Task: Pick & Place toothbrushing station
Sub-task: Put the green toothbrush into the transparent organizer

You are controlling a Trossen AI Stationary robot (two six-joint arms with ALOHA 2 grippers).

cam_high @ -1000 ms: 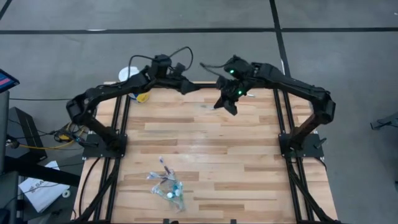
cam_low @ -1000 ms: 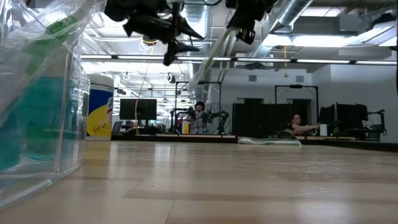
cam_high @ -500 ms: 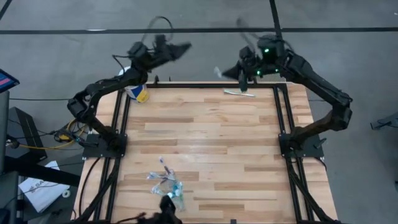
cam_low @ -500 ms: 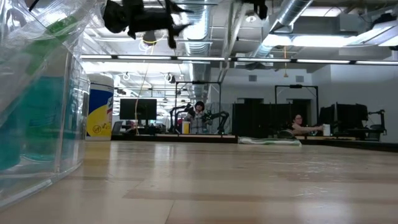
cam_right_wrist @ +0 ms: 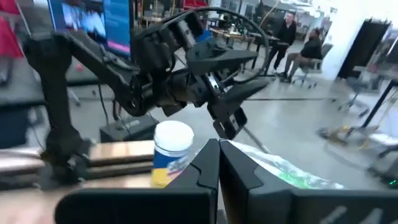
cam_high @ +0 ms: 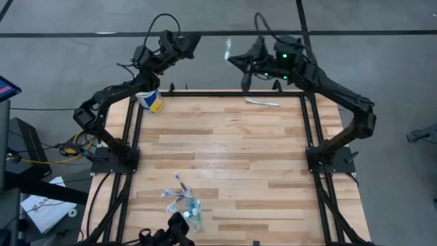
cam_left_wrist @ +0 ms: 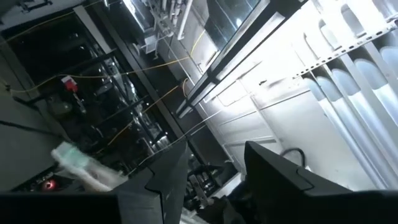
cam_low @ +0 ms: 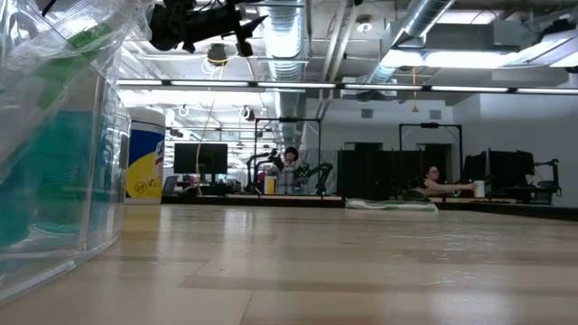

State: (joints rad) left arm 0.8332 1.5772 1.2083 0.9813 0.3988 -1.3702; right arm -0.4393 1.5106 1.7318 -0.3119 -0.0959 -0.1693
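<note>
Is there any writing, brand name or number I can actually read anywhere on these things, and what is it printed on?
None can be read.
Canister: yellow label with dark print, too blurred to read.
Monitor in the room: bright screen contents, too blurred.
Toothbrush packet in the right gripper: green print, unreadable.

**Two dark arms on black frame rails**

The left arm (cam_high: 113,96) and right arm (cam_high: 341,96) are both built of matte black, rounded link segments with bulkier joint housings. Each rises from a flat black base plate bolted to black framing rails. A thin black cable loops in an arc above the left arm's wrist, and another curls up from the right arm's wrist. Small green indicator lights glow on the right arm's wrist housing. The left gripper (cam_left_wrist: 214,171) ends in two flat, angular dark fingers (cam_left_wrist: 163,180) with bevelled edges. The right gripper (cam_right_wrist: 217,152) has smooth black, wedge-shaped fingers (cam_right_wrist: 202,171).
</note>
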